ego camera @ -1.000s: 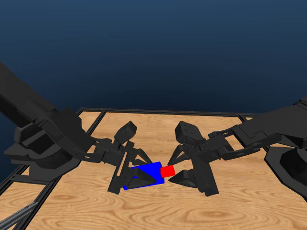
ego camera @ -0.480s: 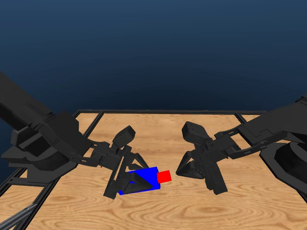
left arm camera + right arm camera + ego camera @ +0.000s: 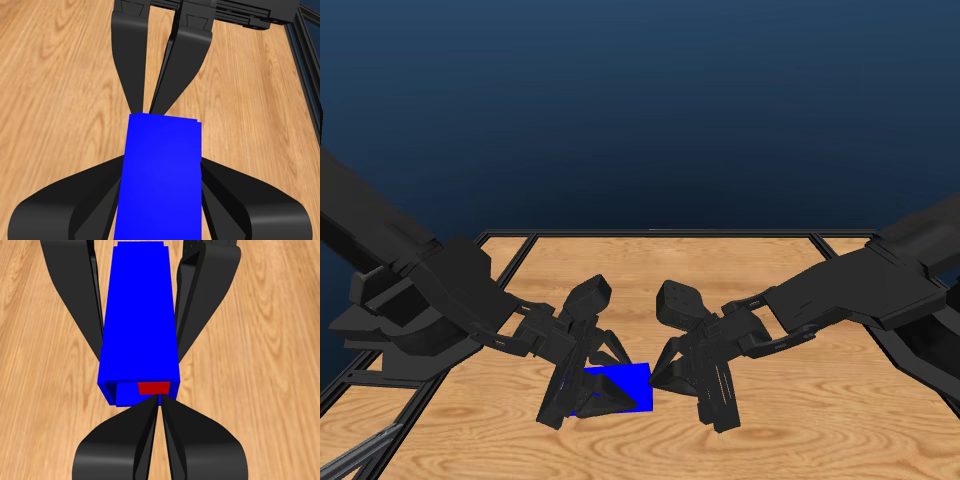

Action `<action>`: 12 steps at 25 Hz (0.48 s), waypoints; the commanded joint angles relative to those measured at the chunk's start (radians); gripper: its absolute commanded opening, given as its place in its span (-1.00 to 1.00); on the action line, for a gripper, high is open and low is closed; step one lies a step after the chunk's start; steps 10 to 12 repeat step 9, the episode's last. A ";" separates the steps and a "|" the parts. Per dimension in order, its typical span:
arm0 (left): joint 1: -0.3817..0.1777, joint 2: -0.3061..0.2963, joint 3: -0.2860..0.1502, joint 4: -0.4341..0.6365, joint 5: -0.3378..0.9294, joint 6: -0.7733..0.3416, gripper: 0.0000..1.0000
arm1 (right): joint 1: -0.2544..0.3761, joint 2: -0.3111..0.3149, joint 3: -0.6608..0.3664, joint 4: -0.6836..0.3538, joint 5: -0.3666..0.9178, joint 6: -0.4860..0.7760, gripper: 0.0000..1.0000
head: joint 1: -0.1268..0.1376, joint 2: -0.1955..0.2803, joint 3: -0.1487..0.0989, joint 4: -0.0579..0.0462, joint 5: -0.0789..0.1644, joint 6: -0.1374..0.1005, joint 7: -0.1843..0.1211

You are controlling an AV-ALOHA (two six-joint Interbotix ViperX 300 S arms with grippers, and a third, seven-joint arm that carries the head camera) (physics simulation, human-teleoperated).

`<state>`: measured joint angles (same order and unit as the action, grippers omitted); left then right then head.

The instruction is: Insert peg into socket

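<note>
The left gripper [image 3: 160, 165] clamps the socket [image 3: 160, 175] while the closed right gripper [image 3: 160, 402], empty, presses the peg [image 3: 154, 387] just ahead; off-centre pushing could jam it.

Even flat rendered light, sharp, no glare or blur
</note>
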<state>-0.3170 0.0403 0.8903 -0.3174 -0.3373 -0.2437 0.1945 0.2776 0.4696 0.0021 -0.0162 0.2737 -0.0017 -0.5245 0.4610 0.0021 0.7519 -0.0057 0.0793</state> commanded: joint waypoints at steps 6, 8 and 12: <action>0.009 -0.050 0.009 -0.002 -0.051 -0.005 -1.00 | -0.039 -0.081 0.079 0.025 -0.066 0.023 -1.00 | 0.030 -0.024 -0.010 0.008 -0.021 0.006 -0.028; 0.010 -0.057 0.017 -0.001 -0.050 -0.009 -1.00 | -0.044 -0.129 0.153 0.051 -0.153 0.045 -1.00 | 0.036 -0.026 -0.011 0.009 -0.025 0.004 -0.030; 0.010 -0.057 0.020 -0.002 -0.053 -0.010 -1.00 | -0.040 -0.141 0.178 0.059 -0.204 0.051 -1.00 | 0.038 -0.027 -0.012 0.009 -0.025 0.004 -0.030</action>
